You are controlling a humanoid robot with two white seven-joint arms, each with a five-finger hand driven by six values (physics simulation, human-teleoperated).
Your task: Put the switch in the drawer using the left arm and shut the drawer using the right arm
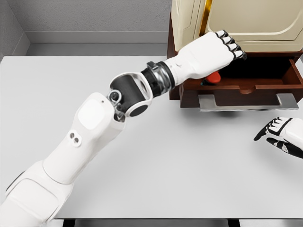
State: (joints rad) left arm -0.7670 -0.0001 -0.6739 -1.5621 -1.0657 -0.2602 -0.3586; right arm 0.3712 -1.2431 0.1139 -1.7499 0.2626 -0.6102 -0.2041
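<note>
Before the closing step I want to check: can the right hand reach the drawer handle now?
Probably yes. The right hand is held open above the table, just below the handle, with nothing between them. The left hand is over the drawer, not at the handle.

No legible markings

I read no text, label, brand, number or sign on any surface before me: none on the cabinet (189, 19) at 1 o'clock, none on its open drawer (246, 90) at 2 o'clock, none on the table (189, 165), and none on my arms.
</note>
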